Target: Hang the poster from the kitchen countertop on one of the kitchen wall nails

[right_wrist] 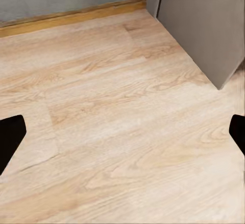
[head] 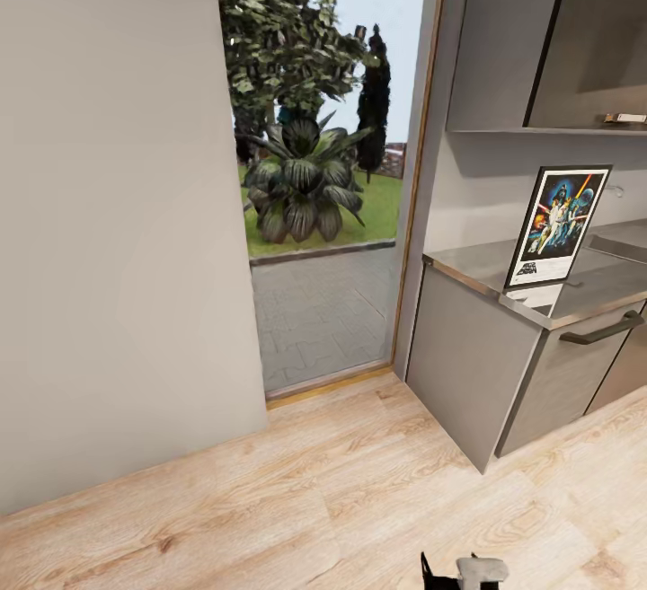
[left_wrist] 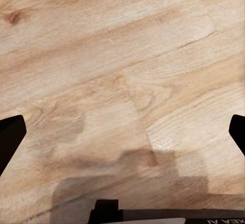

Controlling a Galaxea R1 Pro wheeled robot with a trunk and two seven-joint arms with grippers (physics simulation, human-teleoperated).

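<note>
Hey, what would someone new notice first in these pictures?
Probably the colourful poster, standing upright on the kitchen countertop at the head view's right, leaning toward the wall behind. Next, the tall glass opening at centre, showing a spiky plant and trees outside, above pale wooden floor.

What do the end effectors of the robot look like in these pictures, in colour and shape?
In each wrist view, the fingers are plain black wedges at the two side edges: those of the left end effector and of the right end effector. The left wrist view also shows a black body part with pale, mirrored lettering too cropped to read. The head view shows a black and light grey part at the lower edge.
</note>
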